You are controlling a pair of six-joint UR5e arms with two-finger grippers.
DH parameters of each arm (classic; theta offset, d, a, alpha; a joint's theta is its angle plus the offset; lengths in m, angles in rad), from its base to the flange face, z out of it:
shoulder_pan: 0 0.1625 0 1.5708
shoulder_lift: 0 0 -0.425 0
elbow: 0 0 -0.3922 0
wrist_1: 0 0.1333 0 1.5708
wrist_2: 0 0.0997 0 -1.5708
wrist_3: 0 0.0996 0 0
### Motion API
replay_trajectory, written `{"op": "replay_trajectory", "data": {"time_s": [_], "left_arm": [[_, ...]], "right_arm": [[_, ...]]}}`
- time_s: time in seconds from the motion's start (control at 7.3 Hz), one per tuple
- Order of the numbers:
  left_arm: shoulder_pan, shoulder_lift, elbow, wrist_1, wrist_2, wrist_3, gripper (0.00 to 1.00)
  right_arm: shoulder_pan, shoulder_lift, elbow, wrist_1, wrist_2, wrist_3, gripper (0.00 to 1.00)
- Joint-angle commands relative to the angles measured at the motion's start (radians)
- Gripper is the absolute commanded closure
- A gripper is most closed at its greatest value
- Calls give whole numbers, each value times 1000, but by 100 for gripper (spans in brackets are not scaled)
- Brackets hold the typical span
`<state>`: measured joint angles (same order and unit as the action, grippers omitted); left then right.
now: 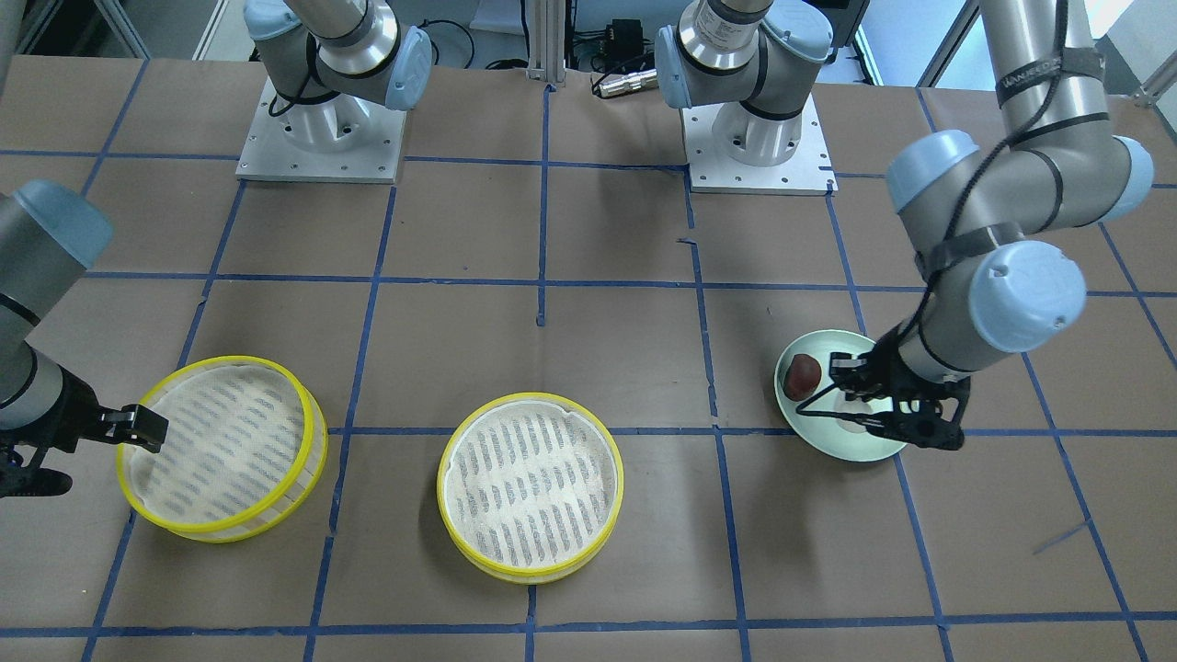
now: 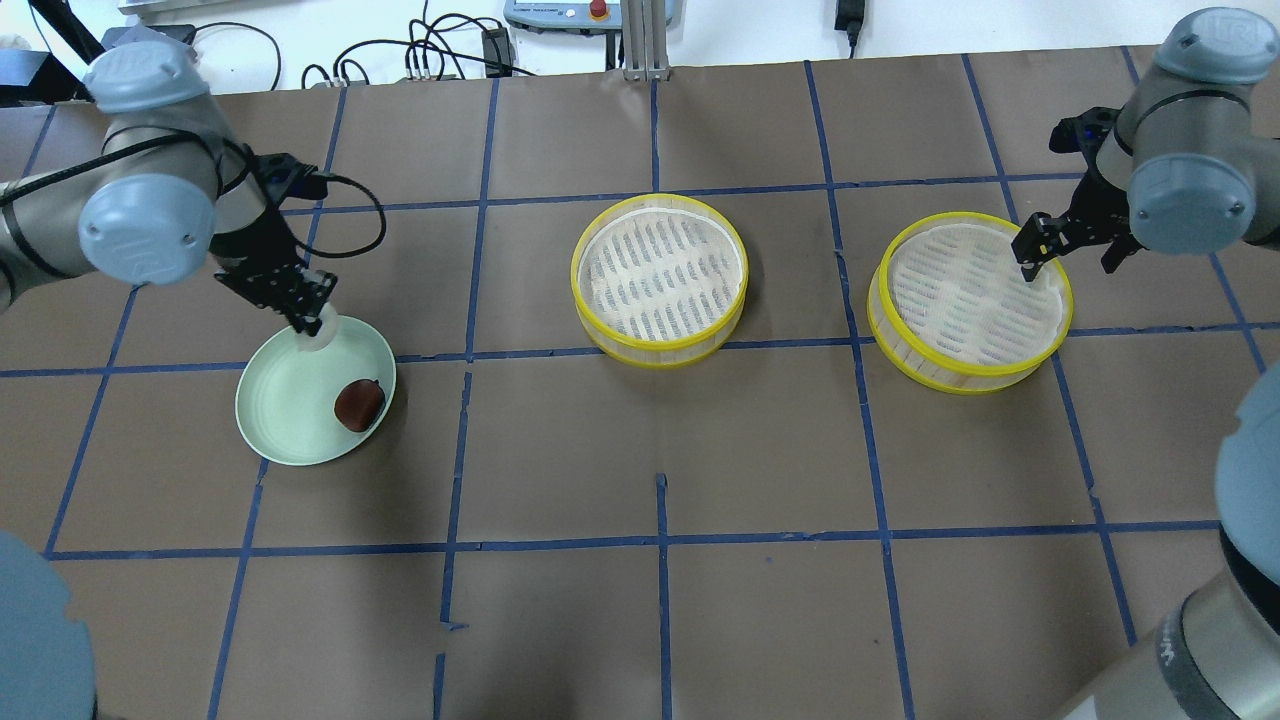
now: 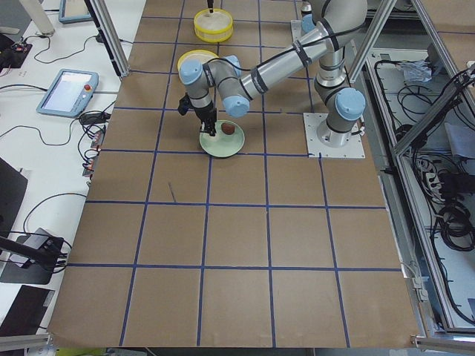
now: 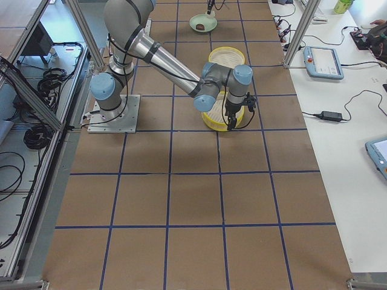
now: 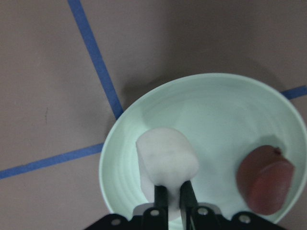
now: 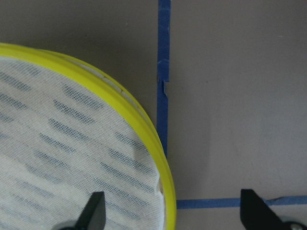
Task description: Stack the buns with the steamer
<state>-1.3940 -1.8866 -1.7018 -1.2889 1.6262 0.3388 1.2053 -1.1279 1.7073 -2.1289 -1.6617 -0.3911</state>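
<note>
Clamping the white bun (image 5: 165,155) at the rim of the pale green plate (image 5: 225,110), the left gripper (image 5: 173,190) hung near the reddish-brown bun (image 5: 266,184) lying there. The right gripper (image 6: 172,211), jaws apart, straddled the yellow rim of one steamer (image 6: 72,143) on the bench (image 2: 660,600).

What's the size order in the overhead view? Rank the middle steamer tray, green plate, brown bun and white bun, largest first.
1. middle steamer tray, the largest
2. green plate, clearly smaller
3. brown bun and white bun, both far smaller. They can't be ranked against each other because the left gripper hides part of the white one.
</note>
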Motion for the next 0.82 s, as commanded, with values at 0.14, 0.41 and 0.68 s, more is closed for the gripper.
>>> {"op": "replay_trajectory", "data": {"time_s": [0.14, 0.41, 0.68], "left_arm": [[-313, -37, 97, 24, -292, -516, 79], [-413, -159, 102, 332, -488, -654, 76], [-421, -137, 103, 352, -488, -646, 0]], "right_arm": [[-1, 26, 0, -3, 10, 1, 0], [-1, 26, -5, -2, 14, 1, 43], [-19, 25, -3, 1, 29, 3, 78]]}}
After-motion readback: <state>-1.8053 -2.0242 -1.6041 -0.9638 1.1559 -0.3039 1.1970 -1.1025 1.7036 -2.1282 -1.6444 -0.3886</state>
